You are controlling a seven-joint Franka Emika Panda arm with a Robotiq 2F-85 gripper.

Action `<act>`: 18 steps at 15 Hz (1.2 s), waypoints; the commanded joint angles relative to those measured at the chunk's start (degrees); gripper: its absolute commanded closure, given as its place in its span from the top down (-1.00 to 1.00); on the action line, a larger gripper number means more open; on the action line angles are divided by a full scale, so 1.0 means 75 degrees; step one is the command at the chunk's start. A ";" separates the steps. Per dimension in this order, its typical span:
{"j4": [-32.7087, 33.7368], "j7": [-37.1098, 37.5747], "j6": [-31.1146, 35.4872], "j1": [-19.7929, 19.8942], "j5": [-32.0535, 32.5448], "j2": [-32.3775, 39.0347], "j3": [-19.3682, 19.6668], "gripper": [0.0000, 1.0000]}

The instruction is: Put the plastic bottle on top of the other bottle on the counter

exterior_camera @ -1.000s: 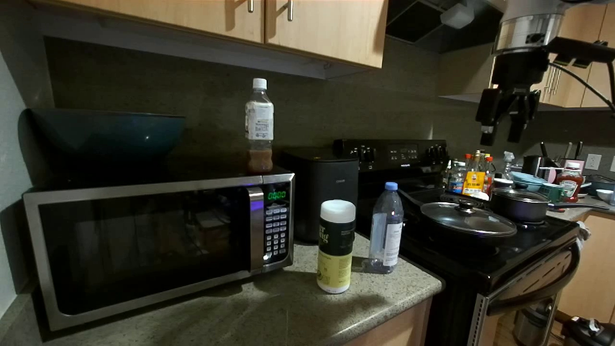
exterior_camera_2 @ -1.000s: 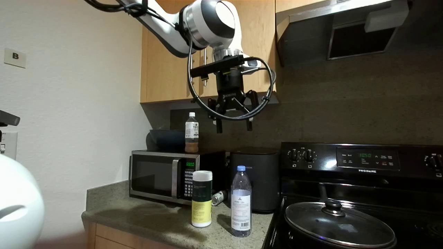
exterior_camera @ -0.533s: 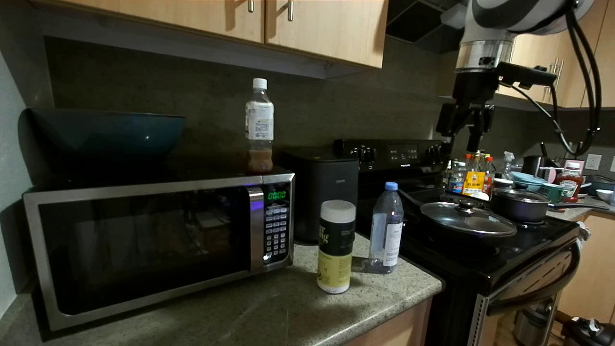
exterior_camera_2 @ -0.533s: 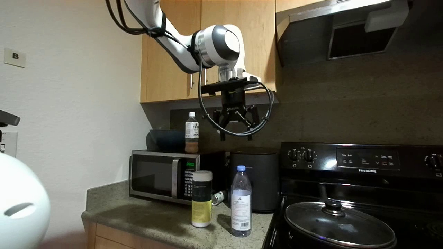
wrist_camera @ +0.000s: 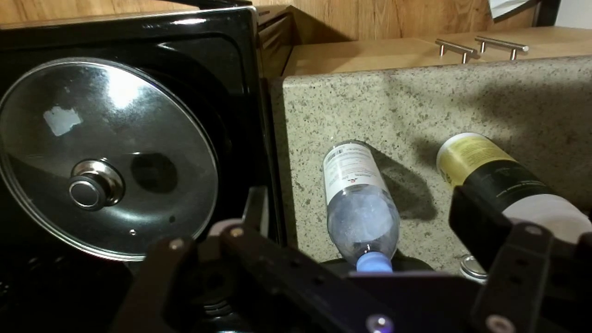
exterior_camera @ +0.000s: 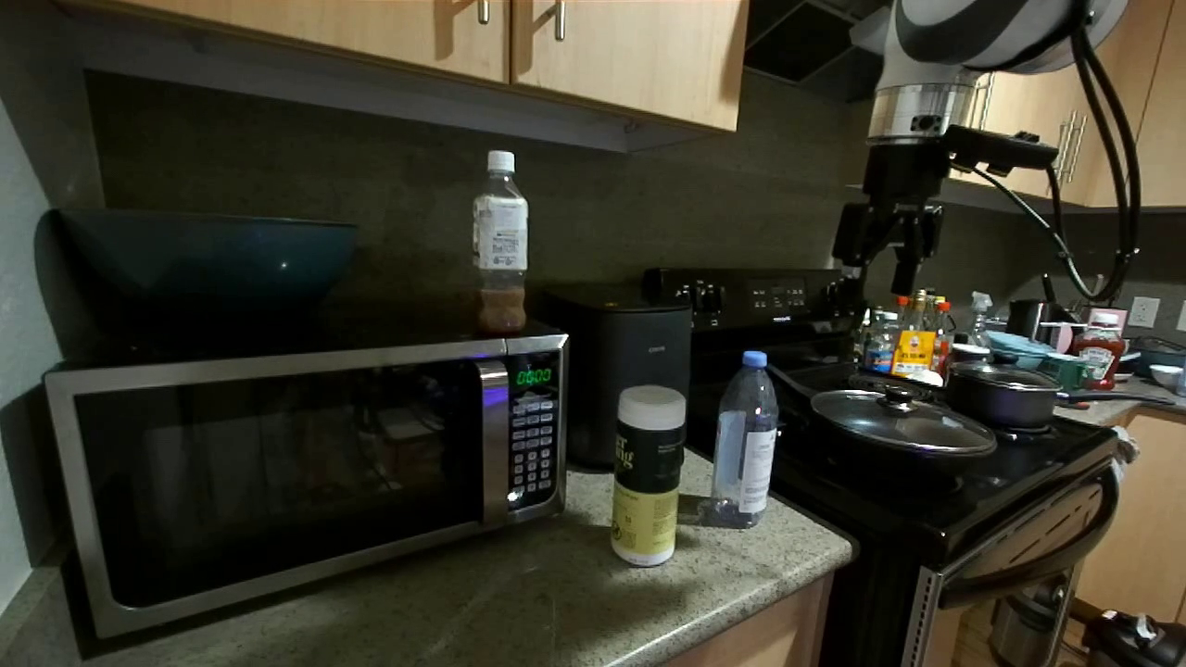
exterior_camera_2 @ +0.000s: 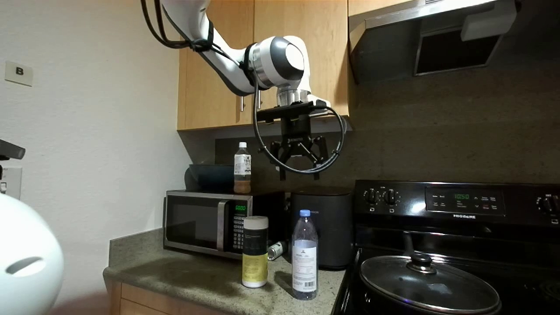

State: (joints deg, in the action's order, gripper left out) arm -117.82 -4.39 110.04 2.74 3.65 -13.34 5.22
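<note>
The plastic bottle, clear with a blue cap and pale label, stands upright on the speckled counter near the stove edge. It also shows in an exterior view and in the wrist view. The other bottle, a canister with a wide white lid, black upper part and yellow-green lower part, stands upright beside it, also in an exterior view and in the wrist view. My gripper is open and empty, pointing down, well above the plastic bottle. In the wrist view its fingers frame that bottle.
A microwave carries a bottle with brown liquid and a dark bowl. A black appliance stands behind the bottles, with a can lying beside it. The black stove holds a lidded pan.
My gripper has moved down, shifting left in an exterior view and slightly right in an exterior view. It moved only a little in the last half second. The bottles have not moved.
</note>
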 commanded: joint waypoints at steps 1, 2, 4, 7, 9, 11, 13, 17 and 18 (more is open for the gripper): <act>0.0443 -0.0231 0.0177 -0.0043 -0.0192 0.0616 -0.0040 1.00; 0.0608 -0.0292 0.0191 -0.0062 -0.0237 0.0833 -0.0042 1.00; 0.1068 -0.0488 0.0077 -0.0112 -0.0446 0.1363 -0.0043 1.00; 0.1706 -0.0656 -0.0095 -0.0106 -0.0554 0.2049 -0.0130 1.00; 0.2093 -0.0705 -0.0201 -0.0082 -0.0585 0.2451 -0.0195 1.00; 0.2409 -0.0520 -0.0375 -0.0088 -0.0394 0.2780 -0.0259 1.00; 0.2129 -0.0355 -0.0124 -0.0078 -0.0375 0.2614 -0.0278 1.00; 0.2417 -0.0325 -0.0210 -0.0103 -0.0353 0.2988 -0.0310 1.00; 0.2467 -0.0374 -0.0181 -0.0107 -0.0386 0.3113 -0.0329 1.00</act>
State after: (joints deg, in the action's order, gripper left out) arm -100.56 -7.09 108.67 1.69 0.79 7.73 3.53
